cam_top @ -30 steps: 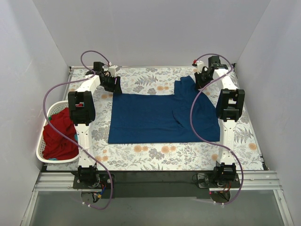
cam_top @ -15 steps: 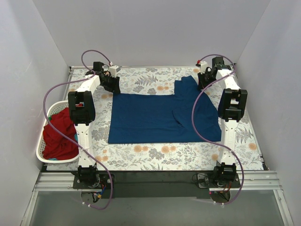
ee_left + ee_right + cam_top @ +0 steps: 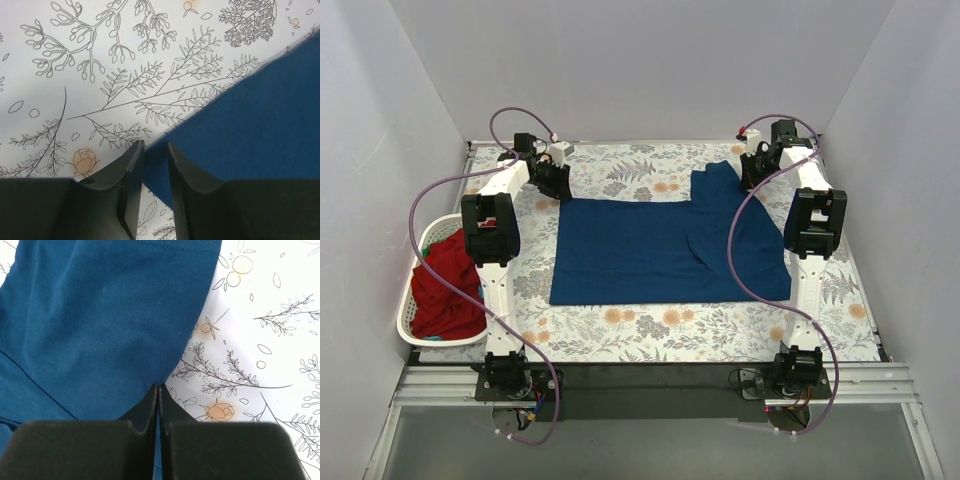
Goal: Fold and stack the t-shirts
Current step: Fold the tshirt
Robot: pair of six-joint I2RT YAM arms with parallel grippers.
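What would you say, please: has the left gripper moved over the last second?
Yes. The left gripper has shifted slightly left, towards the basket.

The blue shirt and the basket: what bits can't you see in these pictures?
- Left wrist view: the left gripper covers part of the blue t-shirt corner with its own fingers.
- Right wrist view: the shut right gripper hides whether any cloth is pinched inside.
- Top view: the red t-shirt covers whatever lies lower in the laundry basket.
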